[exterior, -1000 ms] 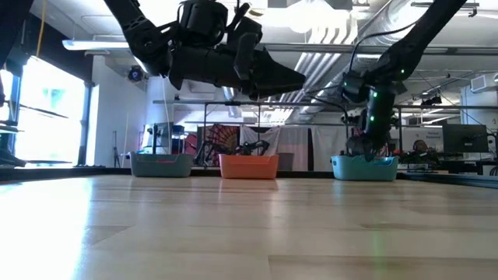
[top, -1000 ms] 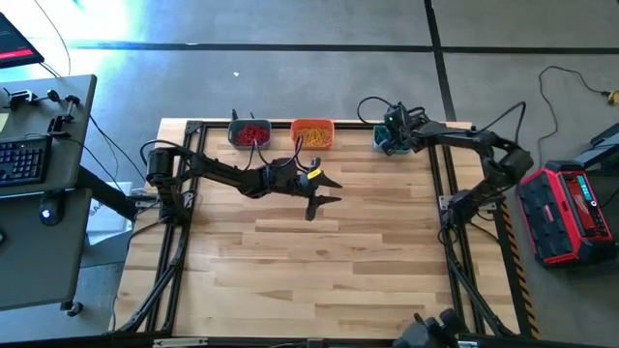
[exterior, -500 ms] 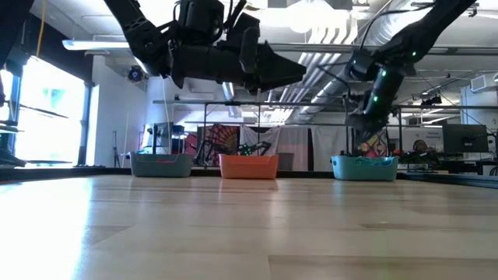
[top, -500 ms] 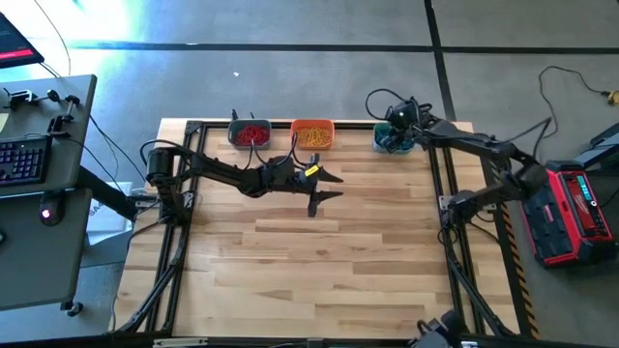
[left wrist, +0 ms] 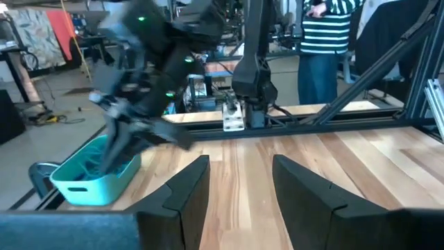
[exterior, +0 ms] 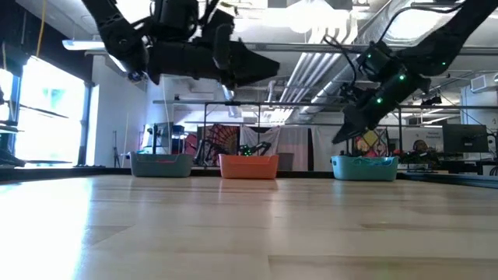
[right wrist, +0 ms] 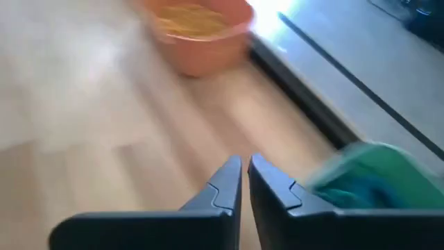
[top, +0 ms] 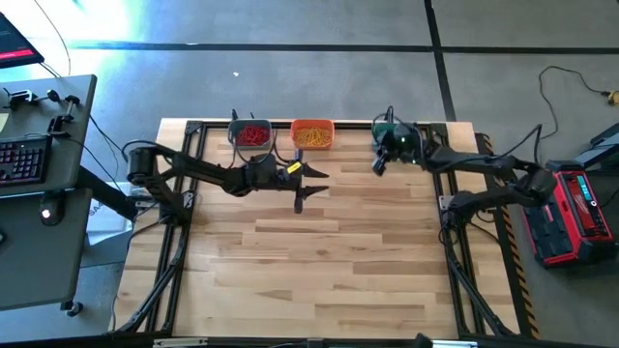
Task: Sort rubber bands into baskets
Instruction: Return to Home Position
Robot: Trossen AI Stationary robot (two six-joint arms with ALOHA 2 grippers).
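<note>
My right gripper — fingers nearly together, empty — hangs just beside the teal basket, the orange basket ahead; my left gripper waits, fingers spread, well apart.

Baskets along the far edge hold seemingly colour-sorted rubber bands

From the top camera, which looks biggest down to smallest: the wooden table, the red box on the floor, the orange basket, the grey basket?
Wooden table, biggest.
Red box, next.
Orange basket and grey basket look the same size, smallest.
</note>
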